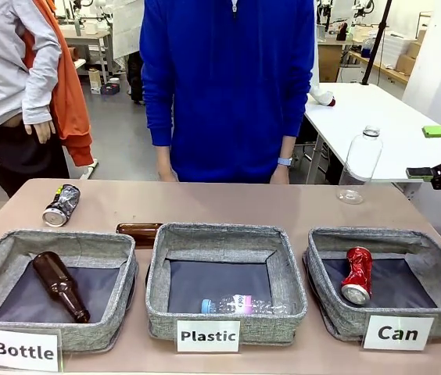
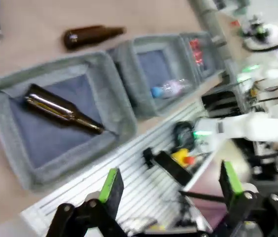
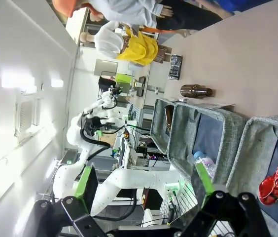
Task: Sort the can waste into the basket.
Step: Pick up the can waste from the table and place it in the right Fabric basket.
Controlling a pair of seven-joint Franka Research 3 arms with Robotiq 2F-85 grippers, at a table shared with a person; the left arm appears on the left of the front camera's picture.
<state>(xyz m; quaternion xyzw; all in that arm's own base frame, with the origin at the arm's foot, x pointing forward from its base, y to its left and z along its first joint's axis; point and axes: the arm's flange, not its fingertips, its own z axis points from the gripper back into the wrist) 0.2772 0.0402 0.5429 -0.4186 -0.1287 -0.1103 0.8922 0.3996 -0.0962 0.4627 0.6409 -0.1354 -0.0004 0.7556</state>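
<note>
Can waste lies in two places. The red can (image 1: pixel 356 274) rests inside the basket (image 1: pixel 338 322) labelled "Can", at the near right of the table (image 1: pixel 228 207), with its silver end toward the front wall. To its left are the "Plastic" bin (image 1: pixel 220 231), holding a clear plastic bottle (image 1: pixel 240 305), and the "Bottle" bin (image 1: pixel 48 238), holding a brown bottle (image 1: pixel 60 285).

The right gripper (image 1: pixel 417 152) hangs at the right edge of the front view, above and beyond the basket. Its fingers are spread wide with nothing between them. It is well apart from the red can, which shows at the lower right of its wrist view, beyond the fingers.

The left gripper (image 2: pixel 171 182) is also wide apart and empty. It hangs off the near side of the table, with the "Bottle" bin just beyond its pads.

Behind the bins a second brown bottle (image 1: pixel 138 232) lies on the tabletop. Farther back at the left, the dark can (image 1: pixel 61 205) lies on its side on bare table, well apart from both grippers and from the basket. A clear bottle (image 1: pixel 359 164) stands upright at the far right. A person in blue (image 1: pixel 228 86) stands at the far edge.
</note>
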